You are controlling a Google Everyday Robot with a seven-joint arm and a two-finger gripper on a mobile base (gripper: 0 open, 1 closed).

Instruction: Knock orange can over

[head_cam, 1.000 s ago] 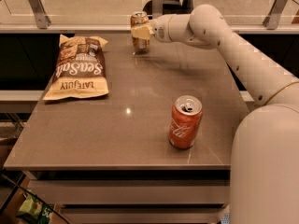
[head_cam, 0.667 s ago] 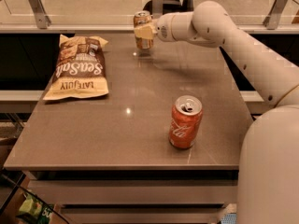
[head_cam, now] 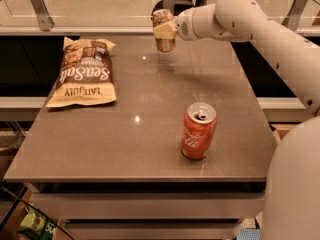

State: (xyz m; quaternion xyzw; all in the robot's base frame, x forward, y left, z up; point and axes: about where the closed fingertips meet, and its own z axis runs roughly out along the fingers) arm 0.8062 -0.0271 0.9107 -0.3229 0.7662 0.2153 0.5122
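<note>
The orange can point(head_cam: 163, 44), bronze-gold with a silver top rim, is upright at the far middle of the grey table point(head_cam: 140, 134). My gripper point(head_cam: 165, 30) reaches in from the right at the end of the white arm point(head_cam: 260, 26). Its pale fingers are closed around the can's middle. The can's base looks slightly above the tabletop, though I cannot tell if it is touching.
A brighter red-orange can point(head_cam: 198, 131) with white script stands open near the front right. A brown chip bag point(head_cam: 84, 74) lies flat at the far left. A glass rail with metal posts point(head_cam: 40, 6) runs behind the table. My white body point(head_cam: 295, 184) fills the right front.
The gripper and the orange can have moved together a little to the right and slightly up. The red-orange can and the chip bag have not moved.
</note>
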